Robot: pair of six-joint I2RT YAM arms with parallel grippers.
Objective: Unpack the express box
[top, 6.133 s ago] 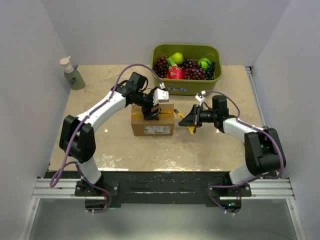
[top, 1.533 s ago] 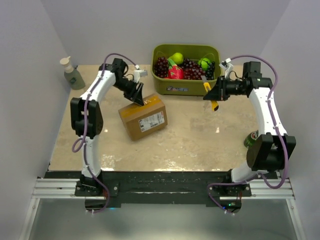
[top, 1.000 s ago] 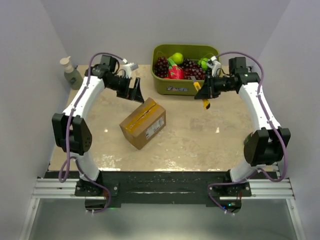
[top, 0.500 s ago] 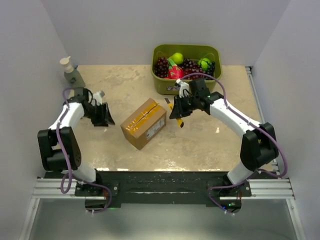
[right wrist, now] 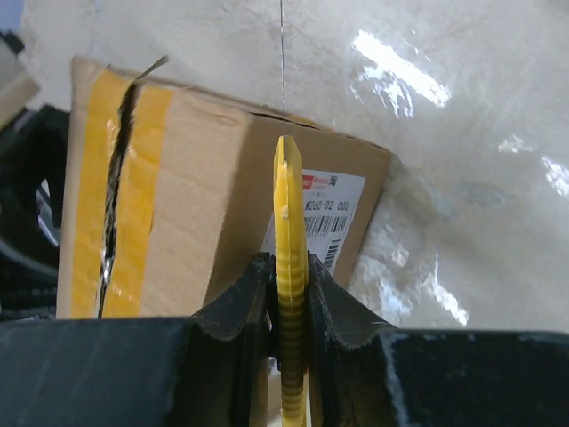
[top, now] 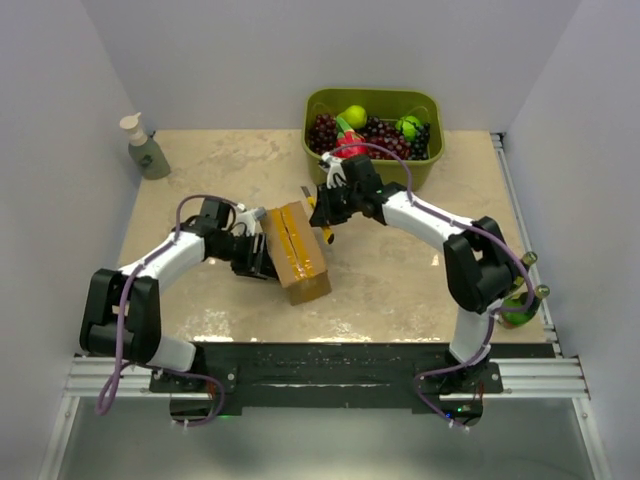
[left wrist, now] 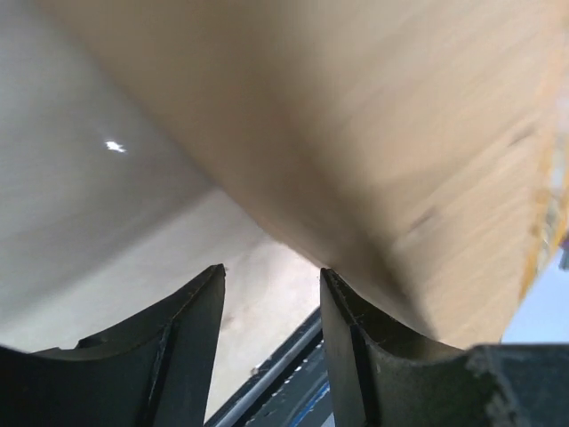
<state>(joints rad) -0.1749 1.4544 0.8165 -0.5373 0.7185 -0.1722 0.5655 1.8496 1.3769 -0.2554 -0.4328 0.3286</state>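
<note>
Pale lilac walls close in a beige, marbled desk [top: 410,285] with glossy patches of glare. A green bin [top: 372,95] of fruit sits at the upper centre of the top view and a soap bottle [top: 145,150] at the upper left.

The express box [top: 297,252] lies on the desk a little left of the frame's centre. Its long axis runs nearly up-and-down in the picture, leaning from upper left to lower right, with the yellow tape [right wrist: 93,205] uppermost. In the right wrist view a dark slit runs along the taped seam, so the cut looks at least partly made.

The left end effector [top: 258,258] sits low at the box's left long side, its fingers apart with only desk between them. Its wrist view is filled at the upper right by the cardboard wall, just beside or touching one finger; I cannot tell which.

The right end effector [top: 325,205] hangs at the box's upper end, clamped on a yellow cutter [right wrist: 288,200], with the white label [right wrist: 327,213] just past the blade.

Both arms are close to the box. The right one is near the upper end of the seam, which runs away from it toward the bottom of the frame. The left one looks placed to brace the box sideways
</note>
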